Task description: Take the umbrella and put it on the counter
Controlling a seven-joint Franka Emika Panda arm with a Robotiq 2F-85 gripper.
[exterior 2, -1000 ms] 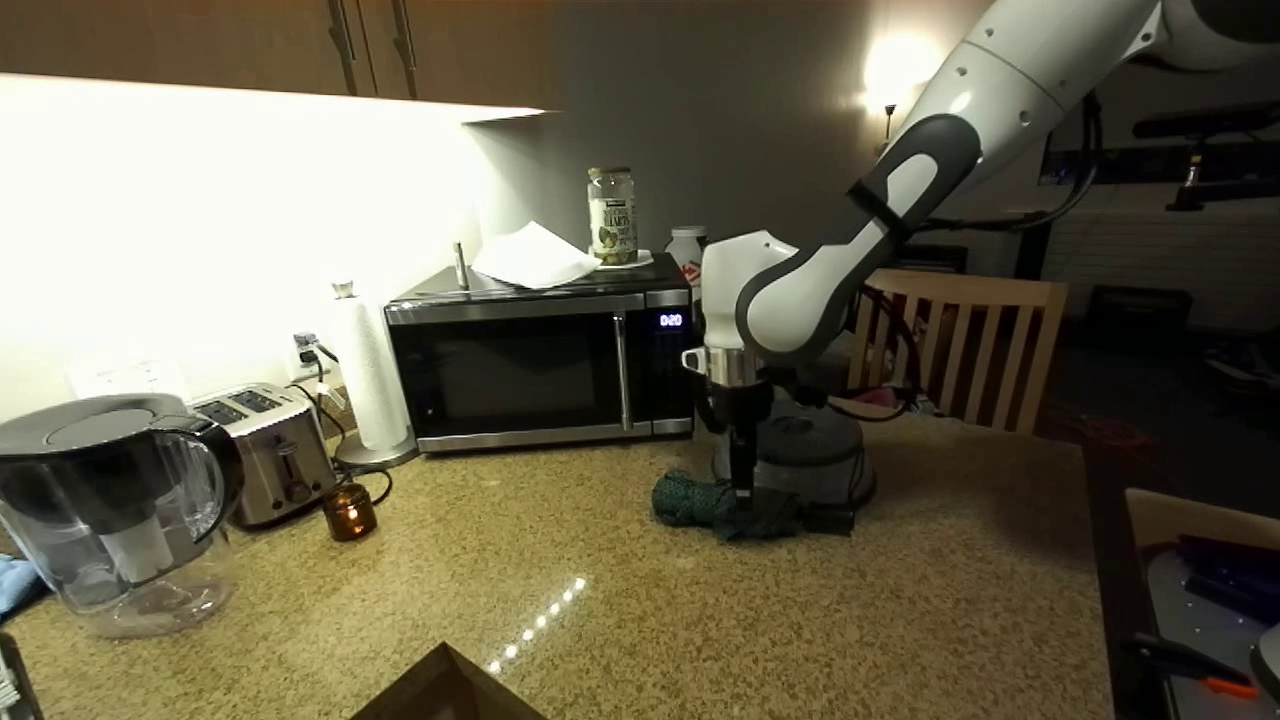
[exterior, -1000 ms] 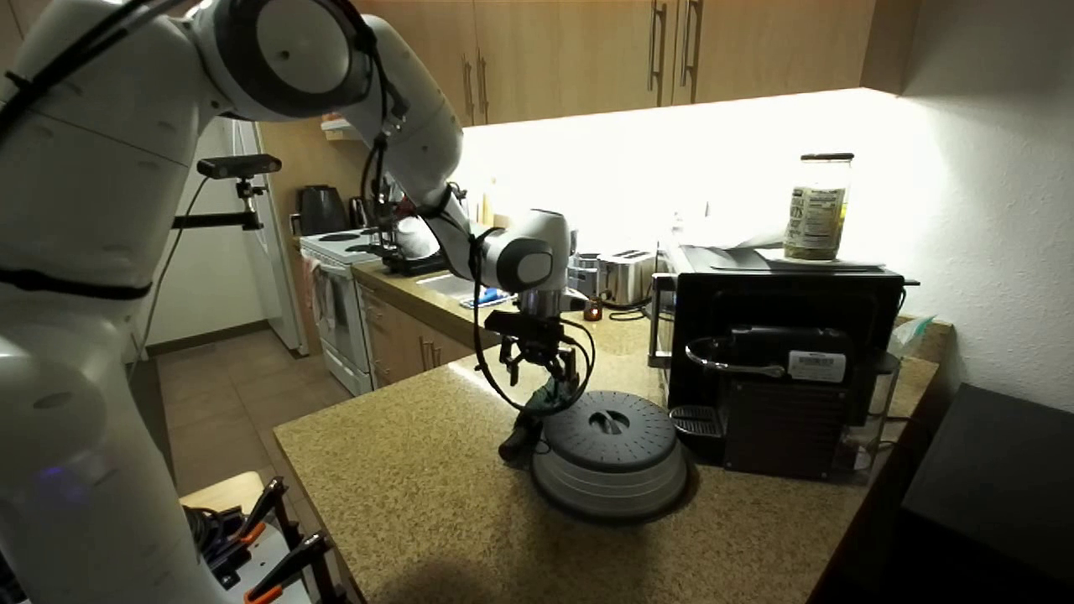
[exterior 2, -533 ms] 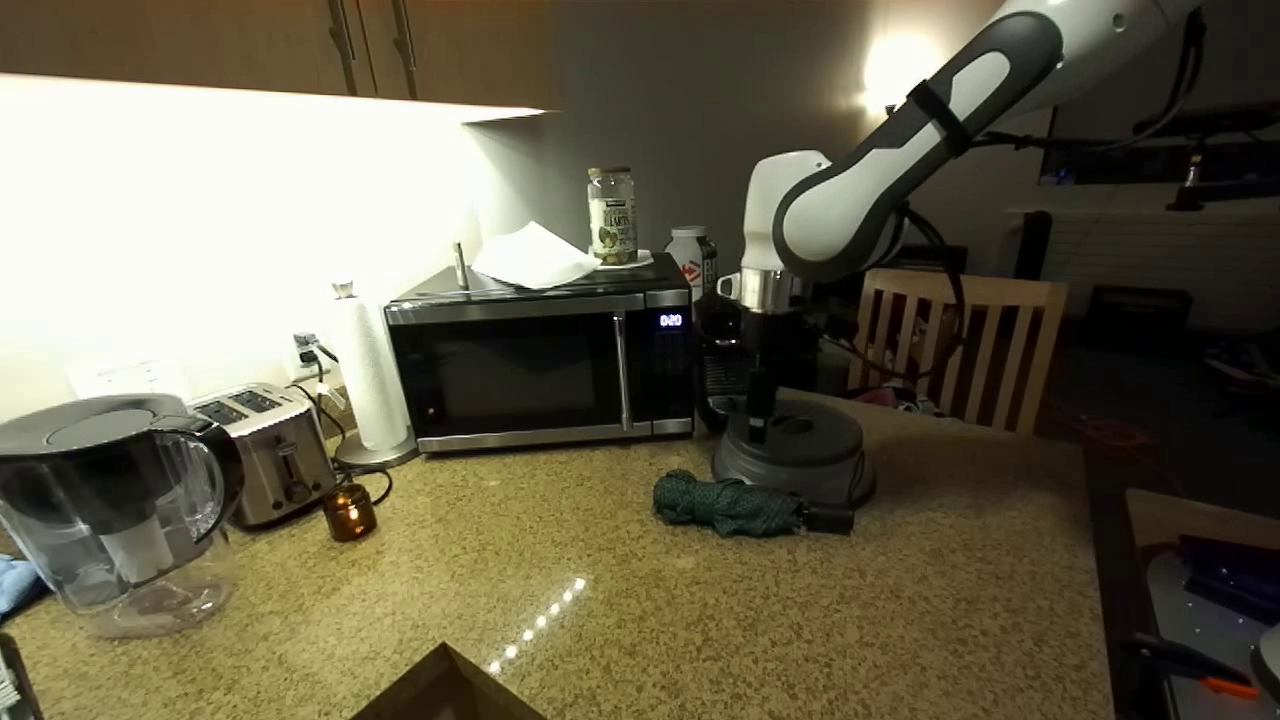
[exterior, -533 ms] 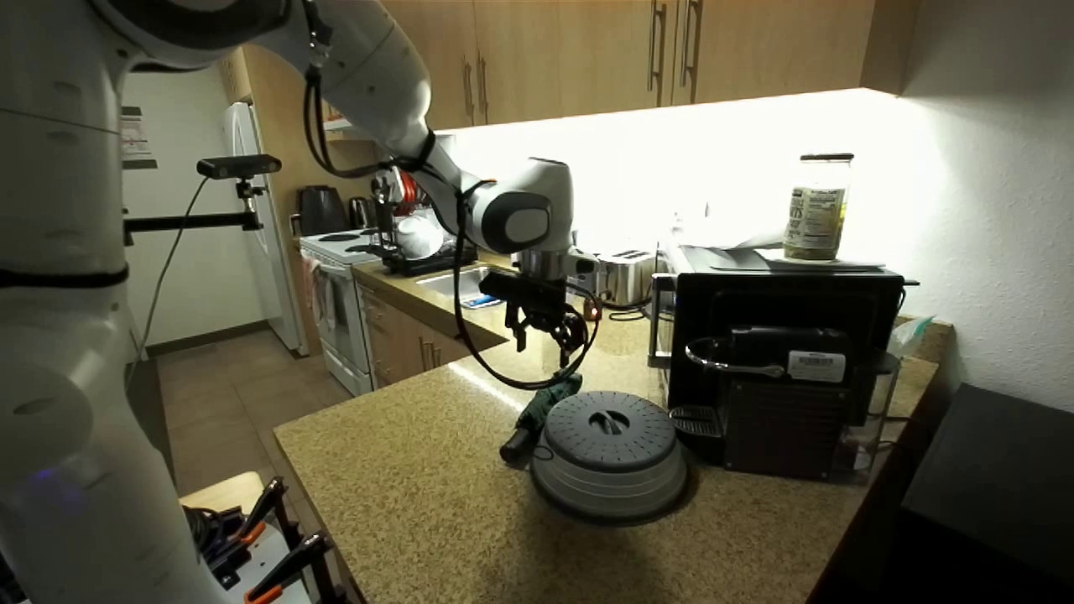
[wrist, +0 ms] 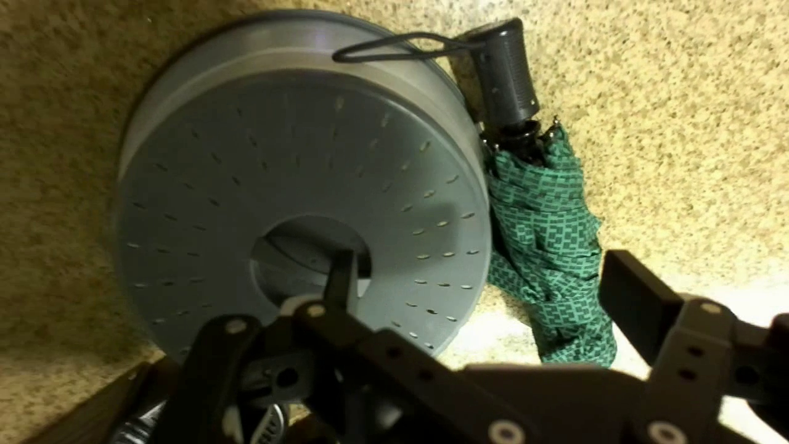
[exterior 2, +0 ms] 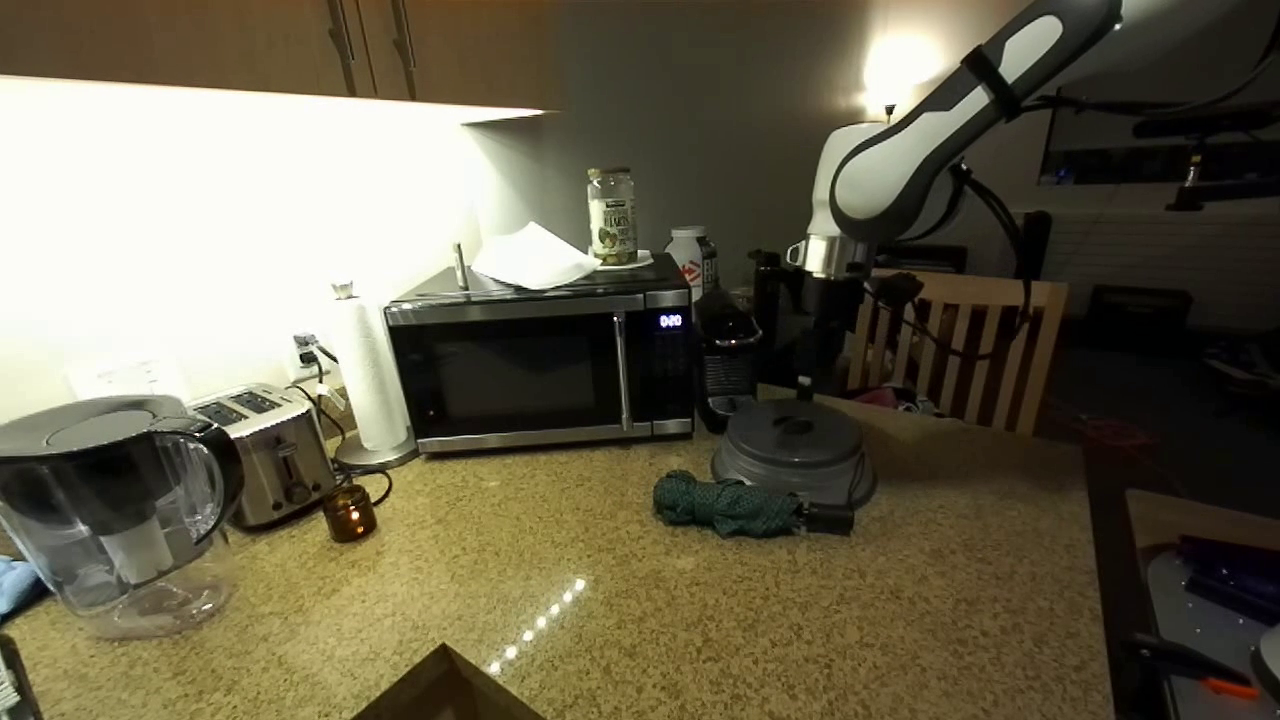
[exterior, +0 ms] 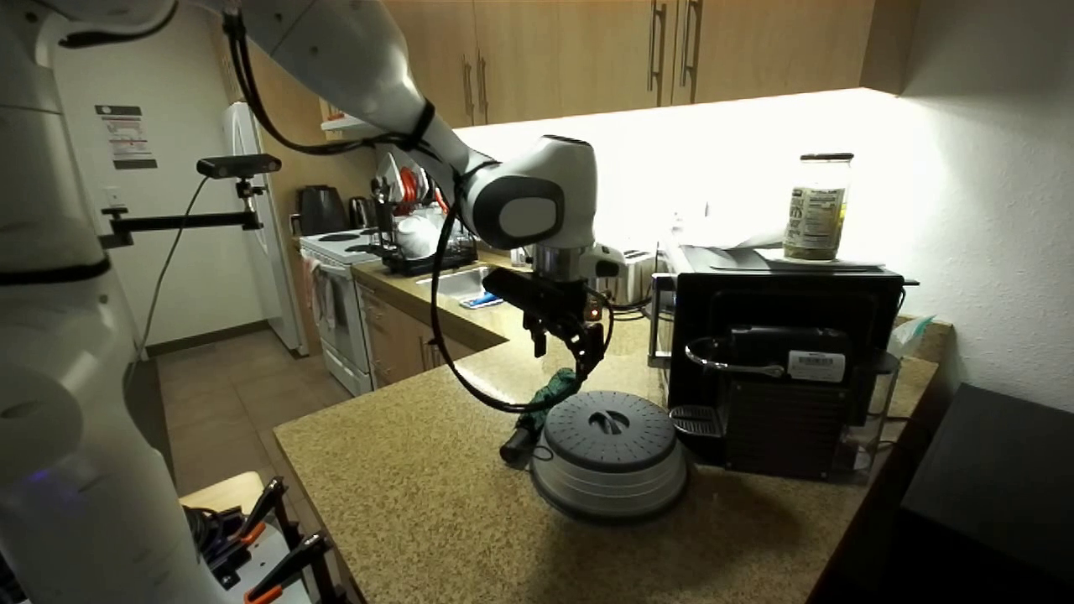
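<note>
The dark green folded umbrella [exterior 2: 735, 507] lies on the speckled tan counter [exterior 2: 600, 610], beside the round grey domed dish [exterior 2: 790, 450]. Its black handle [wrist: 504, 74] and wrist loop show in the wrist view, the loop lying against the dish's side. In the wrist view the umbrella [wrist: 548, 240] lies lengthwise, apart from both fingers. My gripper [wrist: 484, 271] is open and empty. It hangs above the counter, over the dish and umbrella; one finger [wrist: 635, 302] shows right of the umbrella, the other over the dish's centre hole. The gripper [exterior: 564, 351] is also raised in an exterior view.
A black coffee machine [exterior: 789, 394] and a microwave [exterior 2: 540, 370] stand near the dish. A toaster [exterior 2: 275, 450], a water pitcher [exterior 2: 110, 520] and an amber candle jar [exterior 2: 350, 512] stand farther along the counter. A wooden chair [exterior 2: 1000, 290] stands behind it.
My gripper has risen from the umbrella and moved sideways over the dish, towards the coffee machine. The umbrella stays on the counter beside the dish.
</note>
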